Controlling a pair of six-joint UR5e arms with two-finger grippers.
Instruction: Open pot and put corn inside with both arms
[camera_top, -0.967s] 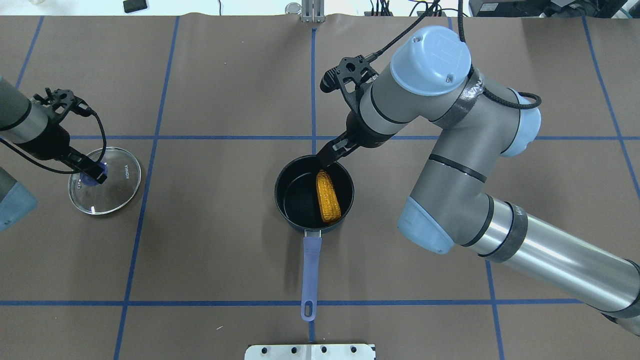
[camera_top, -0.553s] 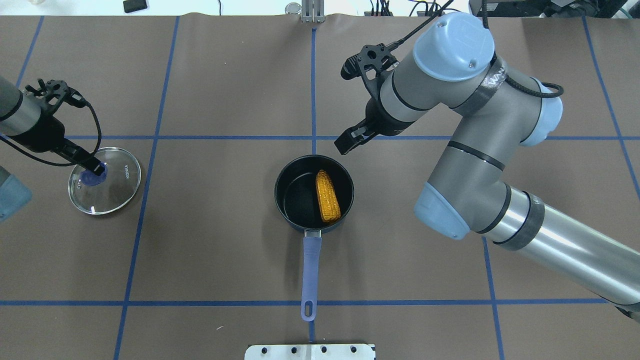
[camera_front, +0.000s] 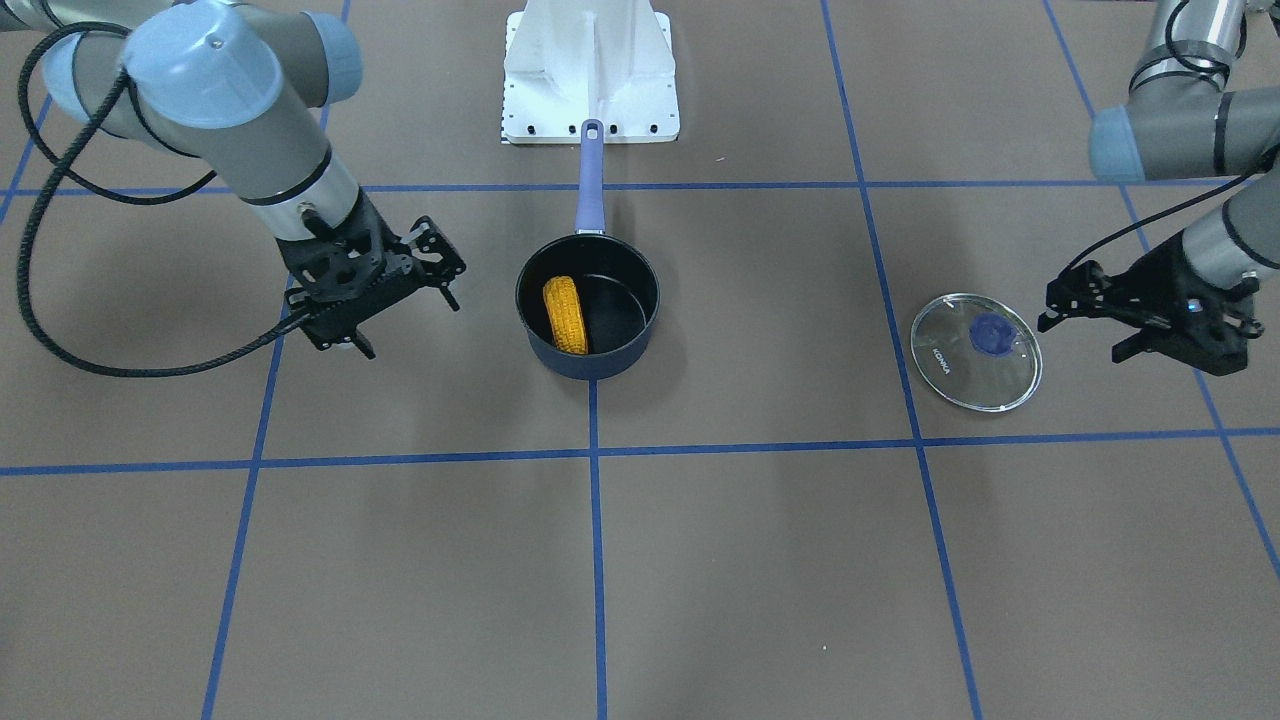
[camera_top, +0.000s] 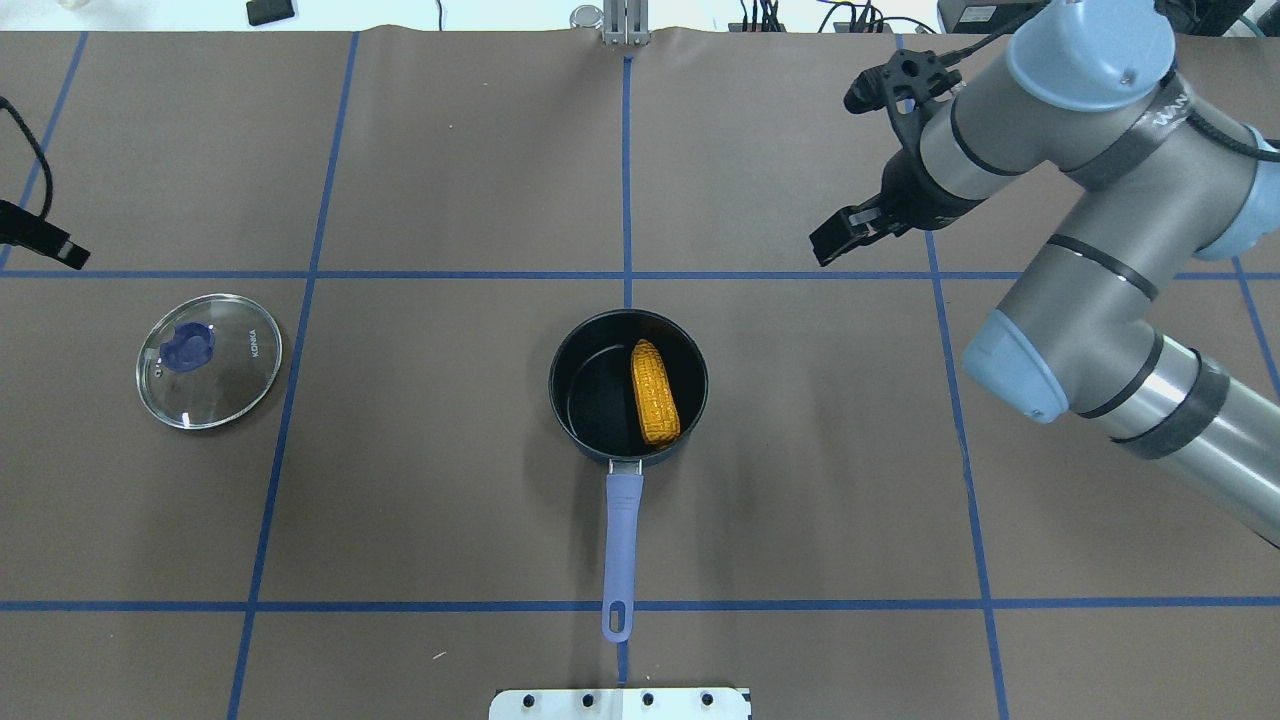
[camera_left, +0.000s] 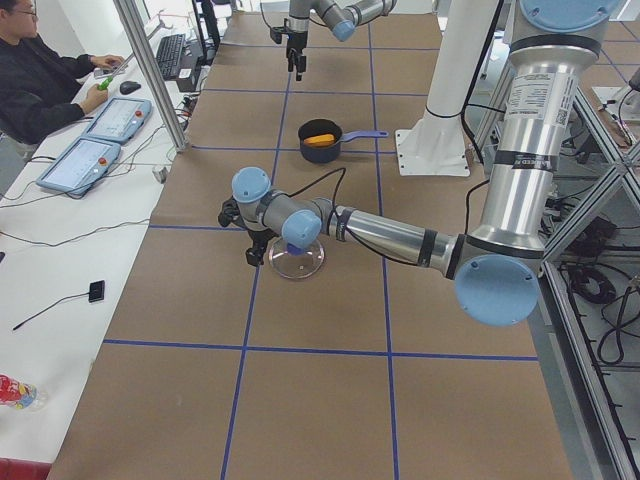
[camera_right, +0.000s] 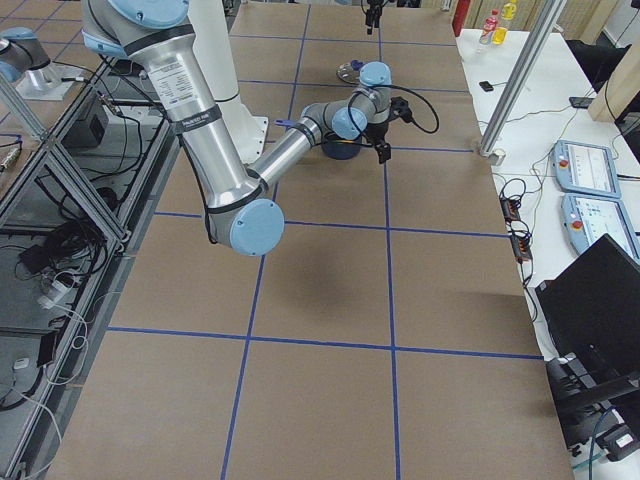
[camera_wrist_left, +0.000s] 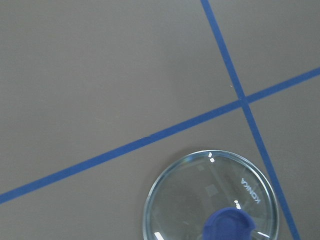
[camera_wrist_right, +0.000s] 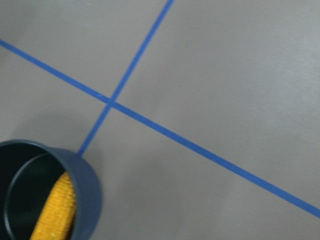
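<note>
The navy pot stands uncovered at the table's middle, its lavender handle pointing toward the robot. The yellow corn lies inside it, on the right side of the overhead view; it also shows in the front view and the right wrist view. My right gripper is open and empty, well off the pot, far and to the right; it also shows in the front view. My left gripper is open and empty, just beyond the glass lid.
The glass lid with its blue knob lies flat on the table at the left, apart from the pot. A white base plate sits at the near edge. Blue tape lines cross the brown mat. An operator sits at the far side.
My right gripper has left the pot's rim and moved back to the far right, with the corn left inside. My left gripper has let go of the lid's knob and moved off left.
</note>
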